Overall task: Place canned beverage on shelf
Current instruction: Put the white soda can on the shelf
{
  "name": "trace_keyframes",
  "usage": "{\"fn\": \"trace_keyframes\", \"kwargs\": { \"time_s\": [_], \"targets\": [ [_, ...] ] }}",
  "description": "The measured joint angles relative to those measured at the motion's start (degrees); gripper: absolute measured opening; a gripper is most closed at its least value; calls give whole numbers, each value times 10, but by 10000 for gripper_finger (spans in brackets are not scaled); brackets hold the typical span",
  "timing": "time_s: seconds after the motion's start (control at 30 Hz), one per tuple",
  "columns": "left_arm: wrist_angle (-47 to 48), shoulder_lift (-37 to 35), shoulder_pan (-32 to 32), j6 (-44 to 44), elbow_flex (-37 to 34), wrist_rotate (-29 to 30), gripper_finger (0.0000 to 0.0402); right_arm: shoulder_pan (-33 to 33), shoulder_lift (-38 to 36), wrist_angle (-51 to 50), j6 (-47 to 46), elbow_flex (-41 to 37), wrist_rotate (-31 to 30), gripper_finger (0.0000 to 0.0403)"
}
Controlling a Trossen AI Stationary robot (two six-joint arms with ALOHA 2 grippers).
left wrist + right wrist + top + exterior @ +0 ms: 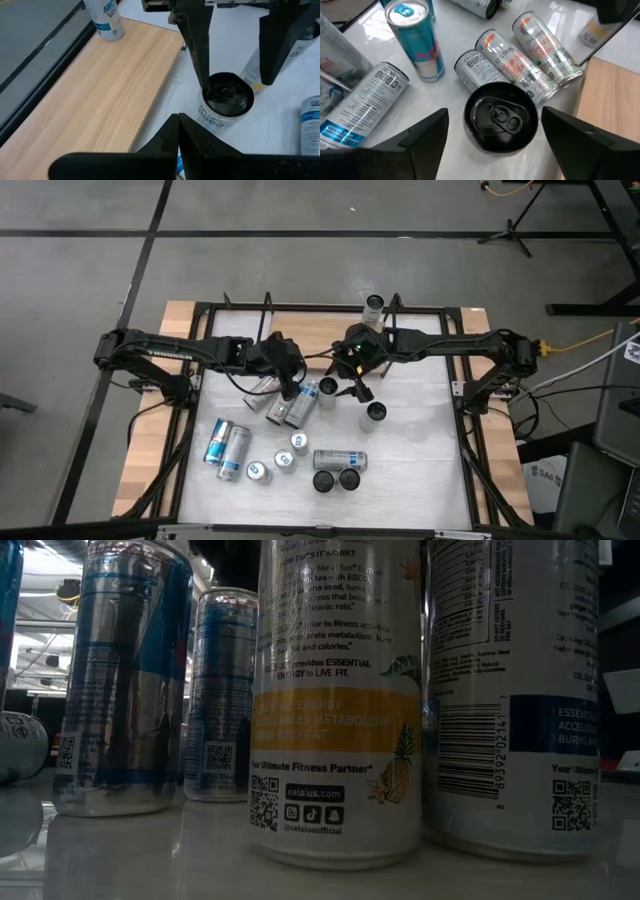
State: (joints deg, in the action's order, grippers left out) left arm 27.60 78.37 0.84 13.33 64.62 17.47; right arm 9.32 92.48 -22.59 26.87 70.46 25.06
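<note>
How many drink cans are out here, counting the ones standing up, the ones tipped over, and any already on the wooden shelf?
From the overhead view:
Upright cans on the table: 7
Lying cans on the table: 6
Shelved can, upright on the shelf: 1
Total: 14

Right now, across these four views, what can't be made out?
- Low view: both arms and the shelf are hidden behind a close row of cans; the white can fills the middle.
- High view: right tool is too small to show whether it touches the black-topped can.
- Left wrist view: left tool hides the table under it.
</note>
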Motion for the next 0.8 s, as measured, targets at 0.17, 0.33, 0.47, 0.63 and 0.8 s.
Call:
{"fn": "trace_keyframes", "kwargs": {
  "time_s": [0.17, 0.33, 0.47, 0.63, 0.8],
  "targets": [
    [0, 0, 0, 0, 0, 0, 0, 0, 22, 3, 0, 0, 0, 310],
    [0, 0, 0, 0, 0, 0, 0, 0, 42, 2, 0, 0, 0, 310],
    [-1, 0, 0, 0, 0, 0, 0, 0, 42, 6, 0, 0, -2, 309],
    [-1, 0, 0, 0, 0, 0, 0, 0, 42, 23, 0, 0, -4, 287],
    [-1, 0, 0, 0, 0, 0, 0, 0, 42, 25, 0, 0, -3, 246]
  ]
}}
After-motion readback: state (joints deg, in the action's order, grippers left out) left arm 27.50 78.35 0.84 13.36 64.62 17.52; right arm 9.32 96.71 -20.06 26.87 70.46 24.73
